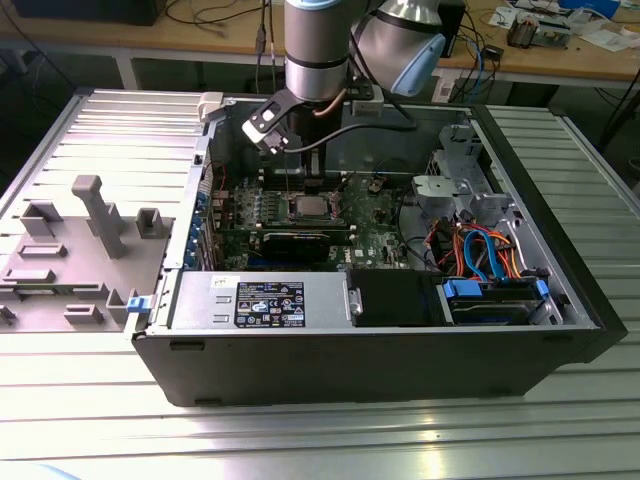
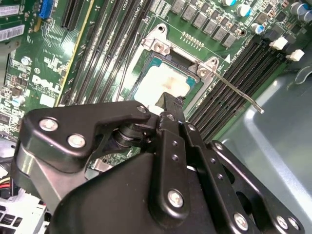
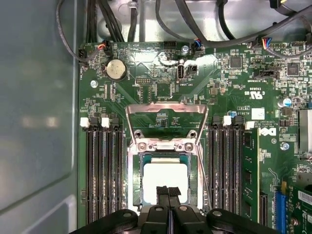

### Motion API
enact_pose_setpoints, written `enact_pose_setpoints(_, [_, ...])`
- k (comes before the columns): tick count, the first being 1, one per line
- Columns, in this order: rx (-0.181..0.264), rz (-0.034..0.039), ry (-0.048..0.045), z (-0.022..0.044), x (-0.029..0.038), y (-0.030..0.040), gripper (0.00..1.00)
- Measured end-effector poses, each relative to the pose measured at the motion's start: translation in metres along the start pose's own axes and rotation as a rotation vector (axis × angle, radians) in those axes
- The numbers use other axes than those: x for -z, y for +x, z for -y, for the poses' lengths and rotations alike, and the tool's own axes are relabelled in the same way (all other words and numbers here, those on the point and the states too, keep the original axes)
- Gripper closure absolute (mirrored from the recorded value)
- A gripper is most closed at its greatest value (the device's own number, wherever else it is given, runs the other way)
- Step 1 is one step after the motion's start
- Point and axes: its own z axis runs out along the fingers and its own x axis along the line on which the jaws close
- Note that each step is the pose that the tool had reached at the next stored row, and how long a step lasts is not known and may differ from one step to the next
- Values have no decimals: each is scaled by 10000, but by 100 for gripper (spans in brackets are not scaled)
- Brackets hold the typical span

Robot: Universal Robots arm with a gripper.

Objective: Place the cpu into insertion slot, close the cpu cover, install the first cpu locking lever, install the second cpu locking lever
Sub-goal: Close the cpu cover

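Observation:
The cpu (image 3: 165, 176) lies flat in the insertion slot (image 3: 133, 181) on the green board, silver top up; it also shows in the second wrist view (image 2: 162, 84). The cpu cover (image 3: 165, 107) is swung open, away from the slot, with the board showing through its window. My gripper (image 3: 168, 191) hangs just above the chip's near edge, fingers (image 2: 171, 103) pressed together with nothing between them. A thin locking lever (image 2: 239, 92) sticks out free beside the slot. In the exterior view the gripper (image 1: 311, 180) reaches down into the case over the slot (image 1: 308, 207).
Rows of black memory slots (image 3: 100, 175) flank the socket on both sides (image 3: 226, 170). A round coin battery (image 3: 116, 69) sits beyond the cover. Cables (image 3: 161, 19) run along the case wall. Drive bays and coloured wires (image 1: 480, 250) are at the exterior view's right.

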Motion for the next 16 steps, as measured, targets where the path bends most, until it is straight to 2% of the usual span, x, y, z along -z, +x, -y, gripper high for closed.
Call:
enact_pose_setpoints(5, [35, -1, 17, -1, 27, 0, 89])
enact_pose_setpoints(7, [35, -1, 25, -2, 78, 1, 89])
enact_pose_setpoints(11, [37, -2, 34, -7, 83, 1, 89])
enact_pose_setpoints(14, [33, -3, 97, -66, 82, 0, 89])
enact_pose_setpoints(16, [31, -5, 174, -100, 80, 0, 89])
